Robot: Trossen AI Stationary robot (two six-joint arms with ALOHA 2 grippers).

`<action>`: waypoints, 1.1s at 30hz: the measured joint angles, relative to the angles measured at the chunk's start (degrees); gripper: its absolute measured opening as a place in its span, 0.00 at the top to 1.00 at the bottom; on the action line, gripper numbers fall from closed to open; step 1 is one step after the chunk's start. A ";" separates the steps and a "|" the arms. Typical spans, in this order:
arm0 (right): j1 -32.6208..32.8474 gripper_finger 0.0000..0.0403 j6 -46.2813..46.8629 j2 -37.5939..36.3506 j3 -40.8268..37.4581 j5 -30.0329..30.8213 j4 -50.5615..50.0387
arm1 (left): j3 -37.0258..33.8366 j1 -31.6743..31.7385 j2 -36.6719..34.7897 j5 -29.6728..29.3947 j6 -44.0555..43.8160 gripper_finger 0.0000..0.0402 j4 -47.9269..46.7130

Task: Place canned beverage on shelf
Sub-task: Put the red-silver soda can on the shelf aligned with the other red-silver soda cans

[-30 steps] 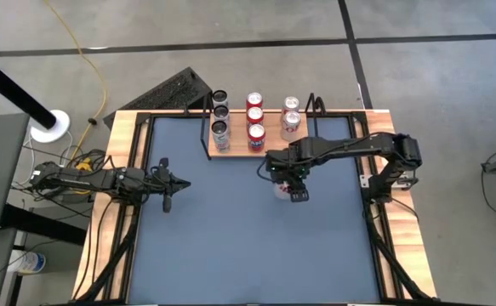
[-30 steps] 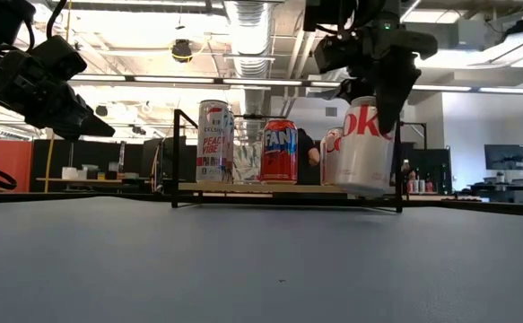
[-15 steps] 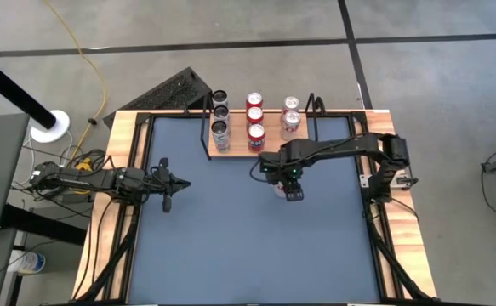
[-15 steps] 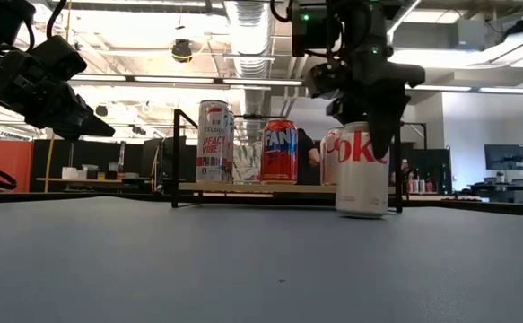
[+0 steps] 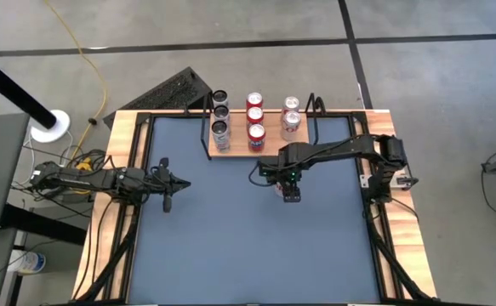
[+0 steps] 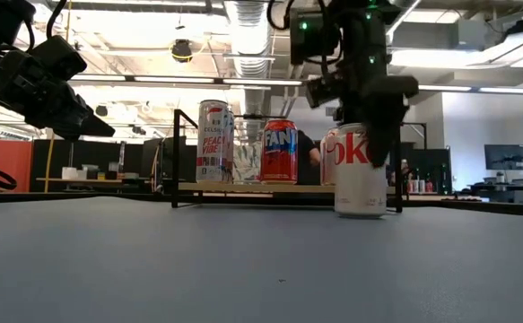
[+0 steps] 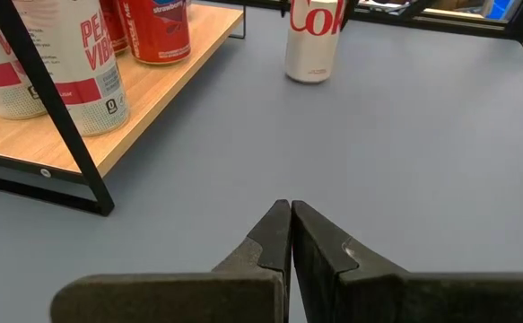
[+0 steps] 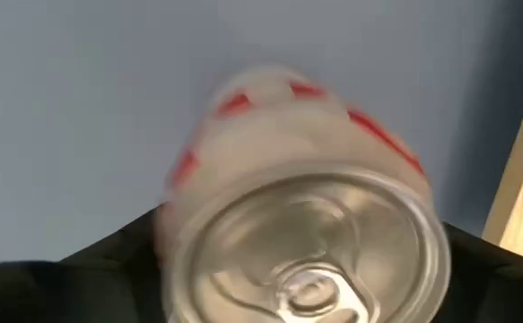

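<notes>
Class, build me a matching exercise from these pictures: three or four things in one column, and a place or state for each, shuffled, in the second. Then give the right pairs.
Things:
1. Diet Coke can
2. Fanta can
3. left claw
4. right claw

Places or states:
A. shut, holding nothing
B. upright on the grey table, in front of the shelf
C. around the top of a can
D. on the shelf's wooden board

Pairs: 1-B, 2-D, 3-A, 4-C

We see even, bright overhead light on the worktop (image 5: 230, 238), with only soft shadows. In the low view the ceiling lights (image 6: 476, 58) glare white. In the right wrist view the white can (image 8: 297, 224) is smeared and out of focus; the left wrist view stays sharp.
</notes>
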 joint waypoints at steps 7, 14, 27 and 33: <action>0.60 0.02 -1.78 -0.24 0.16 0.47 -1.88 | -0.01 0.00 0.00 0.00 0.02 1.00 0.00; 0.53 0.05 -2.27 -0.30 0.19 1.69 -5.38 | 0.00 0.00 0.00 -0.01 0.02 1.00 0.00; 1.51 0.04 2.17 -5.87 1.09 1.66 -17.63 | 0.00 0.00 0.00 -0.01 0.00 1.00 0.00; 1.45 0.04 11.86 -21.25 -2.24 1.66 -12.49 | 0.00 0.00 0.01 -0.01 0.00 1.00 0.01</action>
